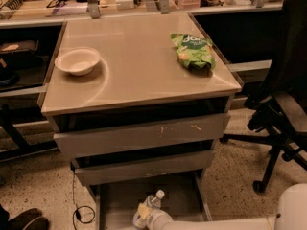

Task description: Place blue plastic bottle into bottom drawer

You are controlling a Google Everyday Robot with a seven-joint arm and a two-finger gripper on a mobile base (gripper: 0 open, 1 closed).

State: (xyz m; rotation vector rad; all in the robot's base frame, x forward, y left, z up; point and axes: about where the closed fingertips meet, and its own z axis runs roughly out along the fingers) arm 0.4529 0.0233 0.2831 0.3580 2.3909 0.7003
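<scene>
The blue plastic bottle (145, 210), clear with a white cap, leans to the right over the floor of the bottom drawer (178, 199). That drawer is pulled out at the foot of the grey cabinet. My gripper (152, 218) comes in from the lower right on a white arm and is shut on the bottle's lower body. The bottle's base is cut off by the bottom edge of the view.
A white bowl (77, 61) and a green chip bag (194, 51) lie on the cabinet top (139, 75). The two upper drawers are slightly ajar. A black office chair (283, 119) stands to the right. On the floor at the left lie a cable (80, 213) and a shoe (24, 220).
</scene>
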